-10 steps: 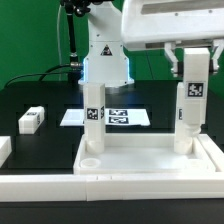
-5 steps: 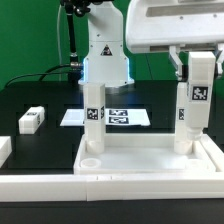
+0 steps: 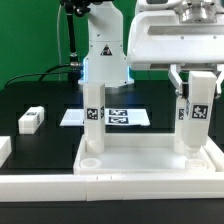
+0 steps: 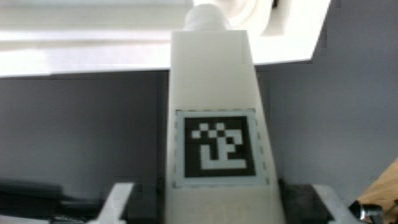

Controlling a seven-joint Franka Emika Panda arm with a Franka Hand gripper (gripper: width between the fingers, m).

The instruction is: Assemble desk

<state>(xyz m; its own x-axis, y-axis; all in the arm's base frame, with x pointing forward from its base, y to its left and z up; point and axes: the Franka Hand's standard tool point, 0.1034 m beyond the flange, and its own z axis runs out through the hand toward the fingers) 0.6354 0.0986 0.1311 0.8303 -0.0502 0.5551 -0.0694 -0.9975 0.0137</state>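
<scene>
The desk top [image 3: 140, 165] lies in front, a wide white tray with a raised rim. One white tagged leg [image 3: 92, 120] stands upright in its back corner socket on the exterior view's left. A second leg [image 3: 193, 118] stands in the back corner on the exterior view's right. My gripper [image 3: 197, 82] is shut on a third leg's upper part, above the front corner. In the wrist view this leg [image 4: 217, 110] runs away from my gripper [image 4: 217, 208] toward the desk top [image 4: 89, 40], with a finger pressed against each side. A fourth leg [image 3: 31, 120] lies loose on the black table.
The marker board [image 3: 112, 117] lies flat behind the desk top. A white block [image 3: 4, 150] sits at the exterior view's left edge. The robot's white base [image 3: 105, 55] stands at the back, in front of a green backdrop.
My gripper has come down and a little toward the exterior view's right, carrying the held leg lower toward its corner. The other legs and loose parts have not moved.
</scene>
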